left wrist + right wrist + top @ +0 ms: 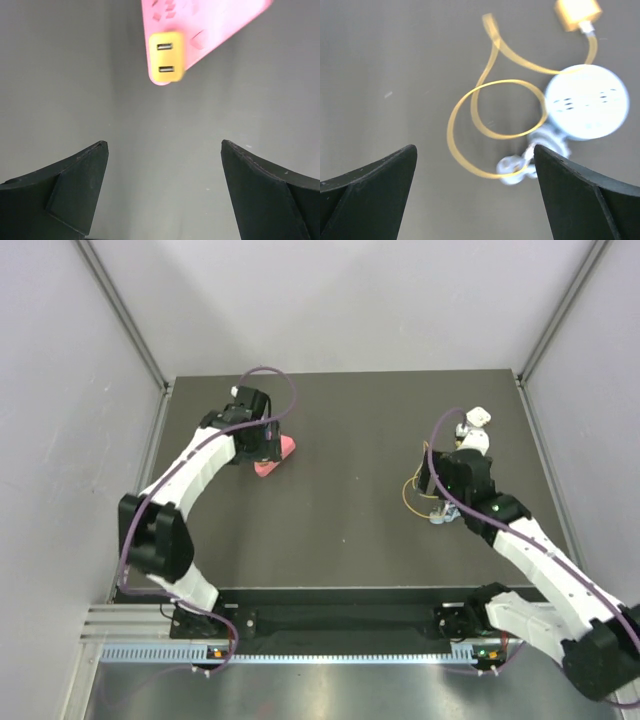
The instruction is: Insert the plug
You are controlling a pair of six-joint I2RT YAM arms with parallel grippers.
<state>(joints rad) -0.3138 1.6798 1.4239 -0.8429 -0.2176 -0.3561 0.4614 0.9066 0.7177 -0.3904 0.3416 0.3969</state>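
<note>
Top external view, from left to right: at the upper left of a dark table (pixel 350 530), the left gripper (pixel 262 443) hovers over a pink board (pixel 271 466). At the right, the right gripper (pixel 440 510) hangs above a looping yellow wire (pixel 410 490).

Left wrist view: the pink board fills the top of the frame and carries a yellow socket (pixel 166 56) with two slots.

Right wrist view: the plug (pixel 577 12) lies on the table at the upper right corner, beyond the fingertips. Its wire curls past a light-blue disc (pixel 585 100).

The likely risks are these. The wire loops lie between the right gripper and the plug, so a careless grab could pinch wire instead, or drag the disc along. Nothing holds the pink board, so it may slide when the plug is pushed in.

Both grippers have their fingers spread wide apart. Neither holds or touches anything.
</note>
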